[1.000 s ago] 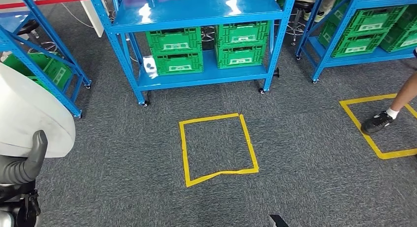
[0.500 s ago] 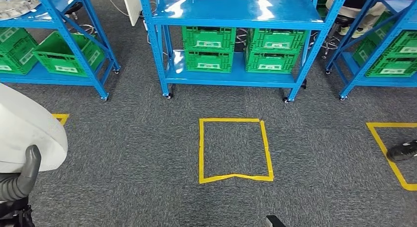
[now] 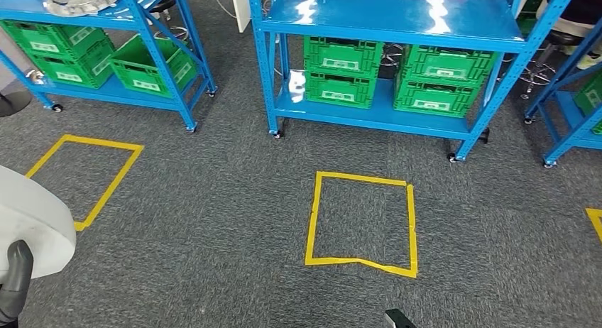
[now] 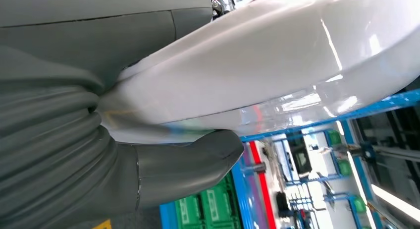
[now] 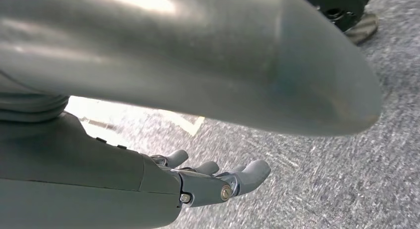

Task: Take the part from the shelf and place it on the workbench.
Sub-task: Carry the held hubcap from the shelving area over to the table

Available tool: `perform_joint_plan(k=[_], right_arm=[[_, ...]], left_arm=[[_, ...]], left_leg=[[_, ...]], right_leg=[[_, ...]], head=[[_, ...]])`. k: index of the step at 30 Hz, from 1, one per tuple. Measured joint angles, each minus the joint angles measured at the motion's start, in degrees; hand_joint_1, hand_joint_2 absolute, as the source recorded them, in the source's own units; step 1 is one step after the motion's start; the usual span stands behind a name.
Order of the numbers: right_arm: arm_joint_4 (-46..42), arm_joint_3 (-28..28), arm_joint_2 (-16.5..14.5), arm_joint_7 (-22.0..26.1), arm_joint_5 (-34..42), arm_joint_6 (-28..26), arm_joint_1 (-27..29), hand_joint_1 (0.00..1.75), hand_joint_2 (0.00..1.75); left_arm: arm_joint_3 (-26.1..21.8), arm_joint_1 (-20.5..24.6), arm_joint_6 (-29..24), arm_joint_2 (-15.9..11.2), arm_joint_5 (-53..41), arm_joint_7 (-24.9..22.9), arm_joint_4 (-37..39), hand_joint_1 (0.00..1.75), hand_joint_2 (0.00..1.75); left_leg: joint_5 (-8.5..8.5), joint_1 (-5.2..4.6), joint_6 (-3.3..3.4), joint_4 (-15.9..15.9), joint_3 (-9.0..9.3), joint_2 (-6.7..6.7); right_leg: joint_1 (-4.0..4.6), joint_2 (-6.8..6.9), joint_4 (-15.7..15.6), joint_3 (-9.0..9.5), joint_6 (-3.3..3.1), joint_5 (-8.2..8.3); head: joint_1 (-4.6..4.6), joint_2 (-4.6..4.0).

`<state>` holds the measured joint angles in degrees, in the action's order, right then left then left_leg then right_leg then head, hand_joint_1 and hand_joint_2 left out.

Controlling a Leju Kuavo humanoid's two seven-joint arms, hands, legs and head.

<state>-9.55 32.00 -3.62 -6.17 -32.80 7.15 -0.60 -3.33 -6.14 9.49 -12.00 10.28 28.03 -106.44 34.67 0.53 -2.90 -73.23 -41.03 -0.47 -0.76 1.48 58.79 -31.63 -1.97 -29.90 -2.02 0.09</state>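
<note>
The part is a large, smooth white curved shell (image 3: 28, 225) at the lower left of the head view. My left hand (image 3: 14, 285) holds it from below, with the grey thumb pressed against its edge. In the left wrist view the thumb (image 4: 188, 162) clamps the glossy white shell (image 4: 257, 75) against the hand. My right hand (image 5: 218, 182) hangs above the grey carpet with its fingers apart and nothing in it.
A blue shelf (image 3: 397, 23) with green crates (image 3: 341, 72) stands straight ahead, and another blue shelf (image 3: 106, 90) stands at the left with pale parts (image 3: 81, 0) on top. Two yellow tape squares (image 3: 362, 218) (image 3: 85, 165) mark the grey carpet.
The camera has turned left, so the whole scene has shifted right. The left shelf and a second yellow square have come into view; the person's shoe has left it. The white part stays in my left hand.
</note>
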Motion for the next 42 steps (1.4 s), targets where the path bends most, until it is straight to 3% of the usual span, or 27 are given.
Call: perform_joint_plan(k=[1,2,4,6,7,9,10,12,14,16,17,19,21,23,24,25,27,29,31,32,33,34,36,38,40,42], right_arm=[[0.00,-0.02,-0.02,0.01,0.12,-0.04,0.07,0.00,0.00],[0.00,-0.02,-0.06,0.09,0.32,-0.15,0.08,0.00,0.00],[0.00,-0.02,-0.27,0.15,1.00,-0.47,0.00,0.00,0.00],[0.00,0.03,-0.49,-0.15,1.74,-0.83,-0.11,0.00,0.00],[0.00,0.09,-0.60,-0.39,2.07,-0.91,-0.19,0.00,0.00],[-0.01,0.25,-0.87,-0.75,2.67,-0.91,-0.37,0.00,0.00],[-0.01,0.31,-1.01,-0.75,2.96,-0.86,-0.48,0.00,0.00],[-0.02,0.42,-1.29,-0.42,3.42,-0.72,-0.55,0.00,0.00],[-0.02,0.58,-1.49,-0.12,3.68,-0.61,-0.38,0.00,0.00],[-0.01,0.72,-1.56,-0.44,3.79,-0.66,-0.15,0.00,0.00],[0.00,0.76,-1.56,-0.69,3.82,-0.69,-0.10,0.00,0.00],[0.00,0.83,-1.56,-1.01,3.91,-0.76,-0.19,0.00,0.00],[0.00,0.99,-1.62,-0.97,4.08,-0.87,-0.36,0.00,0.00],[0.00,1.35,-1.69,-1.17,4.15,-1.01,-0.44,0.00,0.00],[0.00,1.54,-1.72,-1.33,4.14,-1.04,-0.44,0.00,0.00],[0.00,1.67,-1.75,-1.50,4.09,-1.02,-0.45,0.00,0.00],[0.00,1.79,-1.82,-1.33,4.02,-0.95,-0.42,0.00,0.00],[0.00,1.90,-1.85,-0.59,3.94,-0.91,-0.27,0.00,0.00],[0.00,2.02,-1.85,0.04,3.69,-0.81,-0.07,0.00,0.00],[0.00,2.05,-1.85,0.13,3.46,-0.68,-0.02,0.00,0.00],[0.00,2.07,-1.85,0.06,3.23,-0.53,-0.03,0.00,0.00],[0.00,2.08,-1.85,-0.10,3.07,-0.38,-0.06,0.00,0.00],[0.00,2.11,-1.85,-0.37,3.04,-0.23,-0.09,0.00,0.00],[0.00,2.17,-1.85,-0.24,3.13,-0.14,-0.09,0.00,0.00],[0.00,2.19,-1.85,0.08,3.00,-0.05,-0.12,0.00,0.00],[0.00,2.19,-1.83,0.21,2.58,0.03,-0.17,0.00,0.00]], left_arm=[[-0.01,-0.39,0.01,0.09,-0.19,-0.09,-0.04,1.75,1.75],[-0.01,-0.72,0.04,0.18,-0.42,-0.15,-0.06,1.75,1.75],[0.00,-0.83,0.33,0.34,-0.74,-0.19,-0.04,1.75,1.75],[0.12,-0.19,1.00,0.50,-0.87,-0.40,0.24,1.75,1.75],[0.21,0.31,1.43,0.59,-0.89,-0.66,0.51,1.75,1.75],[0.56,1.49,2.19,0.75,-0.93,-1.38,1.42,1.75,1.75],[0.83,2.07,2.53,0.81,-1.07,-1.71,1.96,1.75,1.75],[1.51,3.39,3.01,0.91,-1.38,-2.06,3.08,1.75,1.75],[2.21,4.84,3.35,1.12,-1.51,-2.08,4.27,1.75,1.75],[2.90,6.51,3.82,1.33,-1.37,-1.96,6.18,1.75,1.75],[3.23,7.49,4.06,1.39,-1.28,-1.91,7.38,1.75,1.75],[3.83,9.36,4.30,1.51,-1.20,-1.75,9.59,1.75,1.75],[4.24,10.63,4.33,1.55,-1.23,-1.37,10.98,1.75,1.75],[4.42,11.23,4.33,1.54,-1.23,-1.12,11.79,1.75,1.75],[4.44,11.33,4.33,1.53,-1.22,-1.15,12.10,1.75,1.75],[4.46,11.35,4.33,1.52,-1.22,-1.25,12.37,1.75,1.75],[4.51,11.55,4.29,1.51,-1.32,-1.48,12.87,1.75,1.75],[4.58,11.86,4.14,1.50,-1.45,-1.52,13.30,1.75,1.75],[4.64,11.95,3.90,1.51,-1.45,-1.44,13.73,1.75,1.75],[4.66,11.94,3.81,1.51,-1.44,-1.39,13.92,1.75,1.75],[4.66,11.94,3.75,1.51,-1.42,-1.36,14.07,1.75,1.75],[4.66,11.94,3.74,1.51,-1.41,-1.35,14.16,1.75,1.75],[4.67,11.95,3.71,1.52,-1.46,-1.41,14.20,1.75,1.75],[4.67,11.75,3.55,1.54,-1.69,-1.35,14.11,1.75,1.75],[4.68,11.21,3.35,1.52,-1.92,-1.09,13.88,1.75,1.75],[4.69,10.69,3.28,1.51,-2.01,-0.81,13.38,1.75,1.75]], left_leg=[[0.41,0.06,-0.07,-1.79,-0.64,0.14],[-0.26,0.09,-0.07,-1.34,-0.16,0.24],[-3.66,0.06,0.16,6.04,4.15,1.38],[-5.92,-0.25,0.84,13.23,8.22,3.01],[-6.20,-0.43,1.22,14.74,8.97,3.35],[-6.43,-0.61,1.93,15.01,8.67,2.43],[-6.66,-0.50,2.22,15.26,8.62,1.90],[-7.18,-0.13,2.91,15.78,8.62,0.95],[-7.50,0.03,3.34,15.89,8.44,0.00],[-7.65,0.03,3.45,15.75,8.10,-1.31],[-7.70,0.07,3.41,15.61,7.95,-2.05],[-7.70,0.24,3.09,15.13,7.72,-3.57],[-7.57,0.25,2.38,14.48,7.31,-4.84],[-7.67,0.20,1.52,14.32,6.90,-5.80],[-7.85,0.25,1.12,14.48,6.76,-6.29],[-7.95,0.31,0.79,14.54,6.62,-6.22],[-6.77,0.18,0.32,12.55,5.48,-3.90],[-3.37,0.06,0.03,5.97,2.40,-0.83],[-0.73,0.13,-0.14,-0.91,-0.83,0.02],[-0.87,0.14,-0.12,-1.84,-1.23,0.13],[-2.06,0.13,-0.03,-0.39,-0.41,0.31],[-3.92,0.09,0.16,3.10,1.49,0.82],[-6.64,-0.34,0.79,11.14,5.79,3.23],[-7.18,-0.85,1.44,14.47,7.39,4.30],[-7.47,-0.86,2.01,14.68,7.24,2.87],[-7.86,-0.55,2.68,15.16,7.34,1.60]], right_leg=[[0.04,0.78,0.01,-0.03,-0.02,-0.02],[0.05,1.51,0.03,-0.04,-0.02,-0.04],[0.08,2.84,0.07,0.10,0.13,-0.13],[0.26,3.92,0.11,0.28,0.58,-0.28],[0.34,4.36,0.09,0.35,0.87,-0.30],[0.38,5.23,-0.13,0.52,1.52,-0.18],[0.31,4.92,-0.03,0.59,1.89,-0.30],[0.18,2.34,2.41,-0.41,2.51,-2.06],[0.04,-0.61,9.26,-3.73,2.75,-5.74],[0.03,-1.36,15.53,-6.94,2.81,-7.78],[-0.02,-1.47,15.84,-7.22,2.83,-7.12],[-0.28,-2.22,10.00,-4.55,2.87,-3.22],[-0.53,-4.06,3.13,-1.36,2.82,-0.62],[-0.46,-4.68,1.07,-0.57,2.34,-0.35],[-0.40,-4.10,1.00,-0.62,1.90,-0.16],[-0.39,-3.52,0.89,-0.62,1.47,0.01],[-0.47,-2.31,0.58,-0.57,0.59,0.27],[-0.34,-0.98,0.44,-0.57,0.05,0.28],[-0.13,0.49,0.45,-0.58,-0.13,0.18],[-0.08,1.20,0.46,-0.55,-0.15,0.12],[-0.03,1.90,0.46,-0.47,-0.14,0.05],[0.00,2.56,0.46,-0.32,-0.06,-0.07],[0.18,3.74,0.48,0.04,0.31,-0.39],[0.42,4.78,0.45,0.28,0.88,-0.61],[0.47,5.73,0.30,0.53,1.48,-0.76],[0.29,3.86,1.80,0.12,2.05,-2.04]], head=[[0.01,0.00],[0.02,0.00],[0.02,0.00],[-0.01,0.00],[-0.04,0.00],[-0.07,0.00],[-0.09,0.00],[-0.22,0.00],[-0.41,0.00],[-0.50,0.00],[-0.52,0.00],[-0.57,0.00],[-0.63,0.00],[-0.69,0.00],[-0.70,0.00],[-0.70,0.00],[-0.36,0.00],[0.05,0.00],[0.12,0.00],[0.12,0.00],[0.12,0.00],[0.11,0.00],[0.11,0.00],[0.10,0.00],[0.09,0.00],[0.01,0.00]])
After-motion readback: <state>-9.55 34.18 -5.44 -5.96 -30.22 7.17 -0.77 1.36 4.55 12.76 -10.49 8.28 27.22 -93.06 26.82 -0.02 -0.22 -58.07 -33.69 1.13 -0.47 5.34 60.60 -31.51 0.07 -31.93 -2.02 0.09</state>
